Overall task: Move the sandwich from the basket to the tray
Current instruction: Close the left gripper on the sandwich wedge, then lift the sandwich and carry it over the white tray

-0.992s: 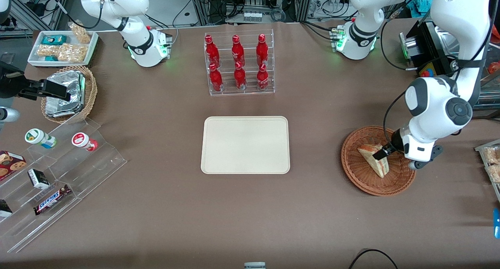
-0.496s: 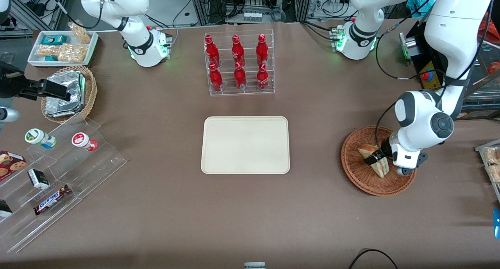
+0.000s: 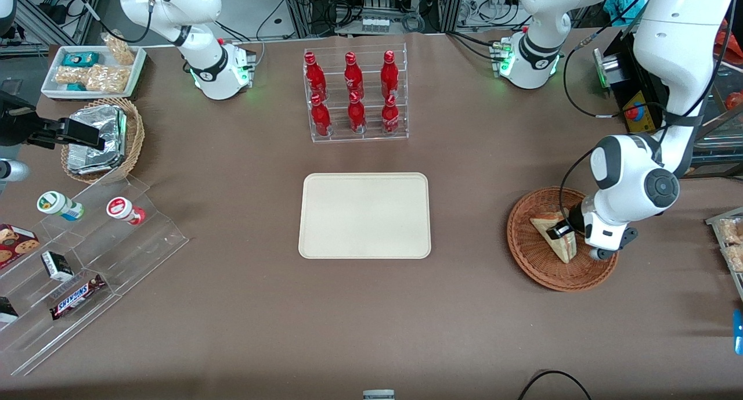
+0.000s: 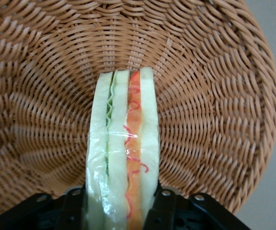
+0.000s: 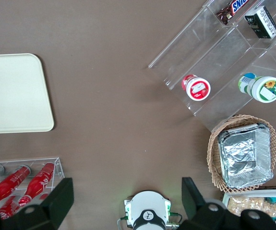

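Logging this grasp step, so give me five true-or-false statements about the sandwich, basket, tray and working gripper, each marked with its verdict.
1. The sandwich is in the basket. True.
2. The gripper has a finger on each side of the sandwich. True: the fingers flank its two bread faces.
3. The tray already holds a sandwich. False: nothing lies on it.
4. The basket stands toward the parked arm's end of the table. False: it stands toward the working arm's end, with the tray in the middle of the table.
5. The red bottles stand farther from the front camera than the tray. True.
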Action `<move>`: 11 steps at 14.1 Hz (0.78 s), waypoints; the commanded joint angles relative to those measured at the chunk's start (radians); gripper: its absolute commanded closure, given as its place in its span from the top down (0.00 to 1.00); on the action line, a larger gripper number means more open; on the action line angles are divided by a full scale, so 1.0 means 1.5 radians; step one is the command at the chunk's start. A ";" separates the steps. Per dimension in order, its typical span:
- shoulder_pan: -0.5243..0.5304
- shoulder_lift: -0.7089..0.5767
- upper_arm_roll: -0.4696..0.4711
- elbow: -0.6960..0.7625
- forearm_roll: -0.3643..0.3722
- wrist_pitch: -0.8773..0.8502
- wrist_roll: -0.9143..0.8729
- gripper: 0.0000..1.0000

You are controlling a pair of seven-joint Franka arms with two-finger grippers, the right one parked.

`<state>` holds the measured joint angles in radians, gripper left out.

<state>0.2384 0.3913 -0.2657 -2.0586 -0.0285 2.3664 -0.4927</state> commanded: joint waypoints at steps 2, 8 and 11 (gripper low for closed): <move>-0.011 -0.059 -0.003 0.010 0.002 -0.058 0.025 0.15; -0.222 -0.038 -0.034 0.128 -0.001 -0.190 0.038 0.22; -0.345 0.029 -0.033 0.210 0.001 -0.189 -0.062 0.24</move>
<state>-0.1917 0.3369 -0.3310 -1.8652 -0.0316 2.1102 -0.5107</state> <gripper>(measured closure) 0.753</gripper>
